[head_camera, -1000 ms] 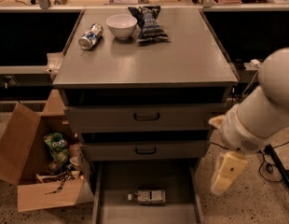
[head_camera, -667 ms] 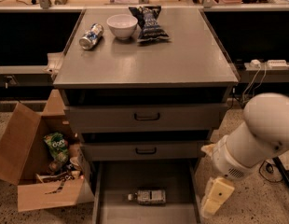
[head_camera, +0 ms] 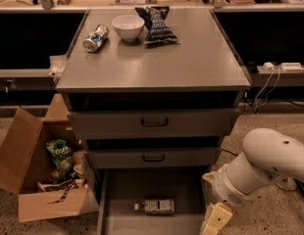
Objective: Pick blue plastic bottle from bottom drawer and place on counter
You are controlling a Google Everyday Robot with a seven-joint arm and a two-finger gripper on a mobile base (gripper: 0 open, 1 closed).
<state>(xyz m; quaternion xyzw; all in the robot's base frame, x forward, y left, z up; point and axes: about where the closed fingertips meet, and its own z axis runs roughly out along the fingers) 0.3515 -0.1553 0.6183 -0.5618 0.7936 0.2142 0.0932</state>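
Note:
The blue plastic bottle [head_camera: 156, 206] lies on its side on the floor of the open bottom drawer [head_camera: 122, 190], cap toward the left. The counter [head_camera: 191, 58] is the grey cabinet top above the drawers. My white arm comes in from the right, and its gripper [head_camera: 213, 222] hangs at the bottom edge of the view, just right of the drawer's right wall and lower right of the bottle, apart from it.
On the counter lie a silver-and-blue can [head_camera: 95, 38], a white bowl [head_camera: 128, 27] and a dark snack bag [head_camera: 156, 24]. Two closed drawers with dark handles [head_camera: 154, 123] sit above the open one. An open cardboard box [head_camera: 32, 175] with packets stands on the floor at left.
My arm and gripper have moved down and a little to the left, toward the right side of the open bottom drawer. The bottle has not moved.

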